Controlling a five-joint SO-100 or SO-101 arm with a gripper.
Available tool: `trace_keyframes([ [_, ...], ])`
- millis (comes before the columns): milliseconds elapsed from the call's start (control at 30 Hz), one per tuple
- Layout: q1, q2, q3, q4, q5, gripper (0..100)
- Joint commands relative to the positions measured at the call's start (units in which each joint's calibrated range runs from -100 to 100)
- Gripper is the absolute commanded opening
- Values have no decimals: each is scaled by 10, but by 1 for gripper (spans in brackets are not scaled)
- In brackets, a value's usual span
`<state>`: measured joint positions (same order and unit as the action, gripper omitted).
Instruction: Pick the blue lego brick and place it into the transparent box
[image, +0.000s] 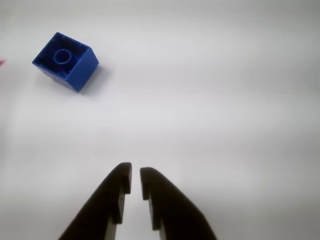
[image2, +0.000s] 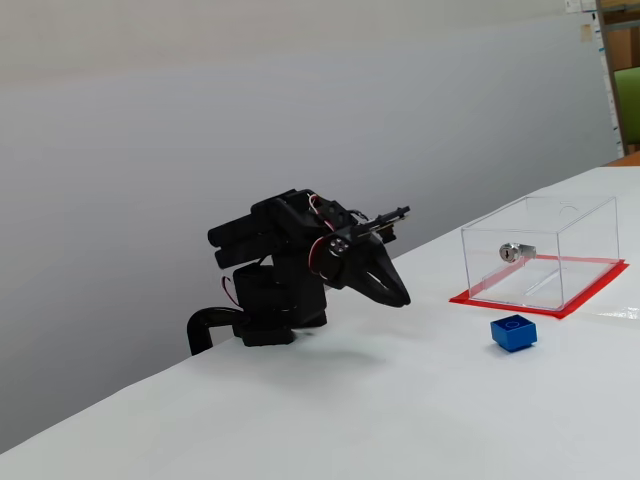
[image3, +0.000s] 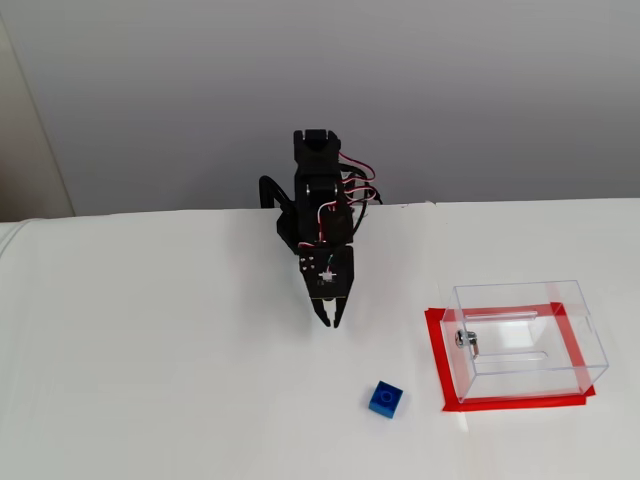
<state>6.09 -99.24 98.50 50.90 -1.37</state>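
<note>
The blue lego brick (image: 65, 61) lies on the white table at the upper left of the wrist view, hollow underside up. It also shows in both fixed views (image2: 514, 332) (image3: 385, 398), close to the transparent box (image2: 540, 250) (image3: 525, 338). The box stands on a red base (image3: 437, 350) with a silver lock (image3: 467, 340) on the face towards the arm. My gripper (image: 135, 175) (image2: 403, 297) (image3: 331, 319) hangs a little above the table, well short of the brick. Its jaws are nearly together and hold nothing.
The black arm's base (image2: 265, 315) sits at the table's back edge by a grey wall. The white table (image3: 150, 380) is bare around the brick and the box.
</note>
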Motion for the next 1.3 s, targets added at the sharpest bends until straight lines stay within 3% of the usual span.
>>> trace_keyframes([
  [0,-28,0,6,-1,1,2],
  [267,-43,70,-88,17,1,2],
  [967,-43,335,-533,224,-4,2],
  [1267,-58,489,-678,230,-5,2],
])
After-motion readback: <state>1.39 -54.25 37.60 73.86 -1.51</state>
